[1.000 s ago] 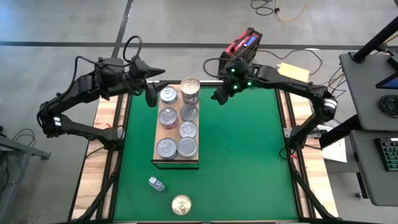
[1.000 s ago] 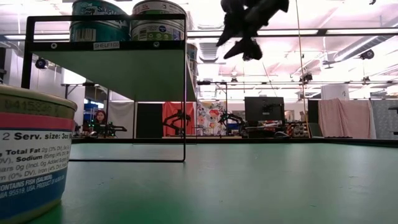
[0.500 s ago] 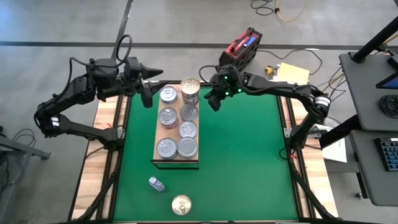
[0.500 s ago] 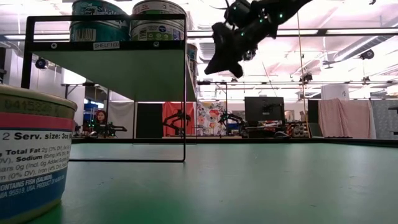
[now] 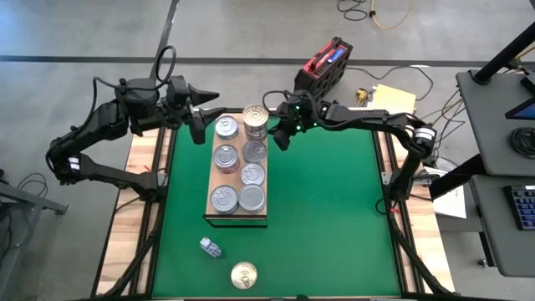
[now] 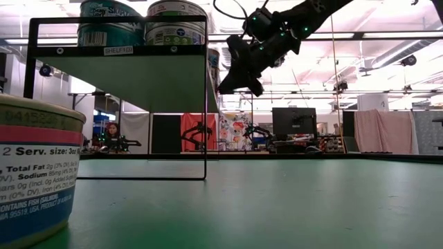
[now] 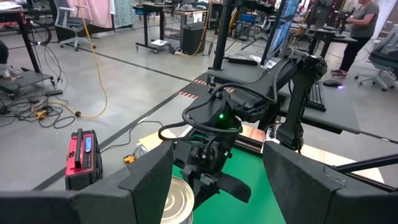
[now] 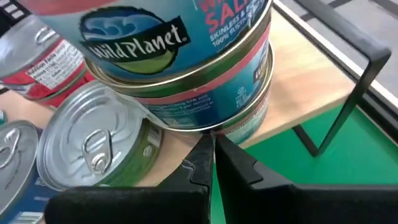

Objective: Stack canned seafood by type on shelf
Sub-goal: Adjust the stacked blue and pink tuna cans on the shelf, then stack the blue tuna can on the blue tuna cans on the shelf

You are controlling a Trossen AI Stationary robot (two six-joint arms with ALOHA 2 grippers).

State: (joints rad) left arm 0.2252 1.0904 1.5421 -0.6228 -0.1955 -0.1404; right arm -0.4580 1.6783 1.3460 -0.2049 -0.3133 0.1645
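- While my right fingers (image 8: 211, 163) sit pressed together, a stack of cans (image 8: 186, 68) on the shelf (image 8: 311, 87) stands just ahead of their tips.
- My left fingers (image 5: 199, 127) are spread, empty, beside the shelf's far corner.

The top tin (image 8: 180, 56) of a stack on the shelf (image 8: 305, 93) reads "Wild Planet", the near tin (image 6: 34, 173) reads "Serv. size", "Total Fat 2g" and "CONTAINS FISH (SALMON)", and the shelf's front tag (image 6: 118, 50) reads "SHELF".

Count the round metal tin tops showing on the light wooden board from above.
7. Left column: far tin, middle tin, near tin. Right column: far stack, then three tins. Lower tins may be hidden.
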